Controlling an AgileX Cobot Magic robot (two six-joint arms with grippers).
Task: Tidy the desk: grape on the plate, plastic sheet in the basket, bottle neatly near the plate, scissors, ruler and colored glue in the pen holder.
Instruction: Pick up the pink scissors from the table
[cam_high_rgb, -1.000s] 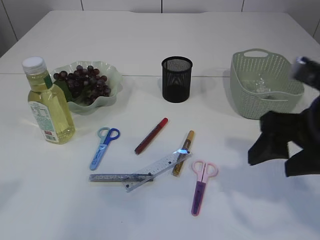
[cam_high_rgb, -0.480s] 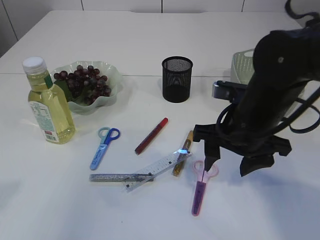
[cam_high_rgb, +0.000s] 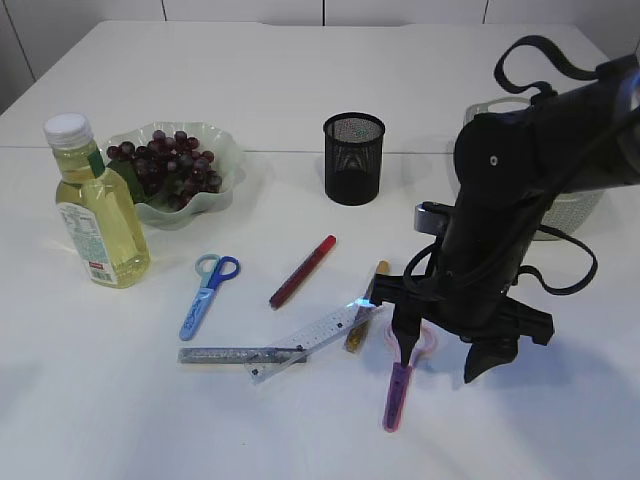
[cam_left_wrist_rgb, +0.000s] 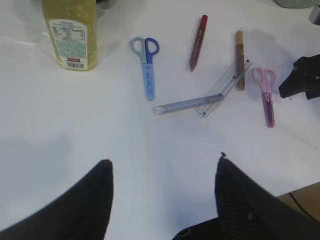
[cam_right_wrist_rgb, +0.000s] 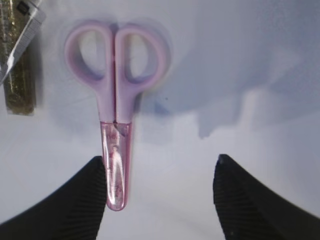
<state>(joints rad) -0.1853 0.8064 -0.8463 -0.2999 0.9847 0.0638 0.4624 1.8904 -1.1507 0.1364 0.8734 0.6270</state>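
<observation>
Far left, the bottle (cam_high_rgb: 95, 205) stands beside the plate (cam_high_rgb: 222, 190) of grapes (cam_high_rgb: 165, 165). Blue scissors (cam_high_rgb: 208, 294), ruler (cam_high_rgb: 312, 343) and glue sticks lie loose on the worktop. Right end effector (cam_right_wrist_rgb: 160, 197) gapes over the pink scissors (cam_right_wrist_rgb: 116, 120), gripping nothing; left end effector (cam_left_wrist_rgb: 162, 195) hangs open.

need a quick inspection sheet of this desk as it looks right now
surface: white table, bare between items
job's things: grapes on plate; bottle beside it; pen holder upright; blue scissors, pink scissors, ruler, glue sticks lying loose; basket behind arm
clutter: nothing seen
grippers: right gripper open over pink scissors; left gripper open, high
cables: black loops on right arm
surroundings: more white tabletop panels
</observation>
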